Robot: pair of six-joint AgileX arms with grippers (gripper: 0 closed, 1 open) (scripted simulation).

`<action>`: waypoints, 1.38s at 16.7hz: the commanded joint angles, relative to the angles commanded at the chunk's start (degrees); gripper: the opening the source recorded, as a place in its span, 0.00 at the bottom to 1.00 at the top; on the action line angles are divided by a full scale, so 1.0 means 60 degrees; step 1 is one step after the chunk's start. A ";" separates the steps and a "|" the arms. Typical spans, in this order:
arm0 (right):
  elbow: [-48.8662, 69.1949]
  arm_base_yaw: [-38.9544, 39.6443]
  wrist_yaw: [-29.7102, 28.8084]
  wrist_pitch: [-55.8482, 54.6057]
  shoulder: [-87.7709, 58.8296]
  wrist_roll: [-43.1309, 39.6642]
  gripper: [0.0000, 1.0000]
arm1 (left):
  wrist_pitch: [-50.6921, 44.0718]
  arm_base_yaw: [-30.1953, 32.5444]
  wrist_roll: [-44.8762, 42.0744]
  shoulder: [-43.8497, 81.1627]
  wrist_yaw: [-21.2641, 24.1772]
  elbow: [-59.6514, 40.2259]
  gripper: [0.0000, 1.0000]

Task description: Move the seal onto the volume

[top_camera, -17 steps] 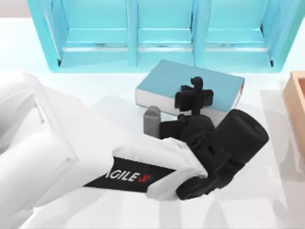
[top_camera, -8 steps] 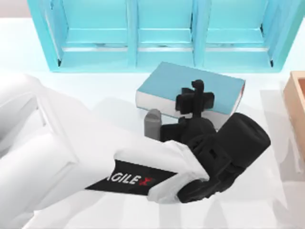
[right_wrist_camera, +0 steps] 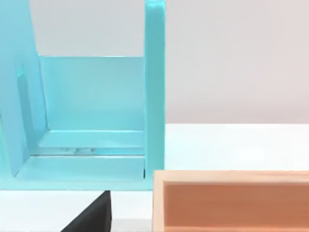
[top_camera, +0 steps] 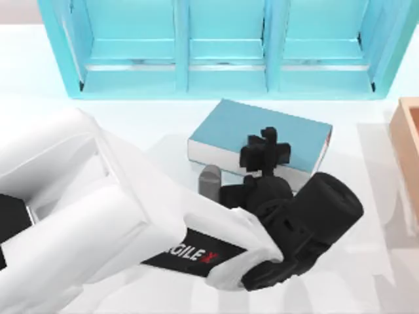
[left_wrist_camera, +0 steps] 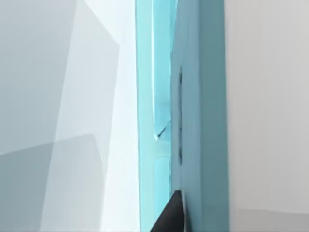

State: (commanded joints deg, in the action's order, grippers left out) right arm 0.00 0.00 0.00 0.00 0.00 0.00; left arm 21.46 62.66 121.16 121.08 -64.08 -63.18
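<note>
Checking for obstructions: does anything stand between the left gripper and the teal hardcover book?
Nothing visible does. The left gripper holds the teal hardcover book; the grey piece beside its near edge is part of the left arm's wrist. The right gripper sits by the orange wooden box.

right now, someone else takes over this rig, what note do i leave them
Left tool: it grips the volume.
Right arm: parked.
Volume: held in the left tool in front of the teal shelf unit. The grey piece by its near edge is part of the left arm's wrist.
Seal: not yet seen resting on the volume.
Still to do: get the seal onto the cover.
</note>
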 joint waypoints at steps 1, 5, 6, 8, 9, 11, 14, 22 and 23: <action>0.0000 0.0000 0.0000 0.0000 0.0000 0.0000 1.00 | 0.0000 0.0000 0.0000 0.0000 0.0000 0.0000 0.00; 0.0000 0.0000 0.0000 0.0000 0.0000 0.0000 1.00 | 0.0000 0.0000 0.0000 0.0000 0.0000 0.0000 0.30; 0.0000 0.0000 0.0000 0.0000 0.0000 0.0000 1.00 | 0.0000 0.0000 0.0000 0.0000 0.0000 0.0000 0.38; 0.0000 0.0000 0.0000 0.0000 0.0000 0.0000 1.00 | 0.0000 0.0000 0.0000 0.0000 0.0000 0.0000 0.53; 0.0000 0.0000 0.0000 0.0000 0.0000 0.0000 1.00 | 0.0000 0.0000 0.0000 0.0000 0.0000 0.0000 0.60; 0.0000 0.0000 0.0000 0.0000 0.0000 0.0000 1.00 | 0.0000 0.0000 0.0000 0.0000 0.0000 0.0000 0.75; 0.0000 0.0000 0.0000 0.0000 0.0000 0.0000 1.00 | 0.0000 0.0000 0.0000 0.0000 0.0000 0.0000 0.98; 0.0000 0.0000 0.0000 0.0000 0.0000 0.0000 1.00 | 0.0000 0.0000 0.0000 0.0000 0.0000 0.0000 1.00; 0.0000 0.0000 0.0000 0.0000 0.0000 0.0000 1.00 | -0.0011 0.0004 0.0002 0.0012 0.0006 0.0016 1.00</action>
State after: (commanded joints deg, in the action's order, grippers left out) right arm 0.00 0.00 0.00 0.00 0.00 0.00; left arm 21.39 62.68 121.17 121.16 -64.05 -63.09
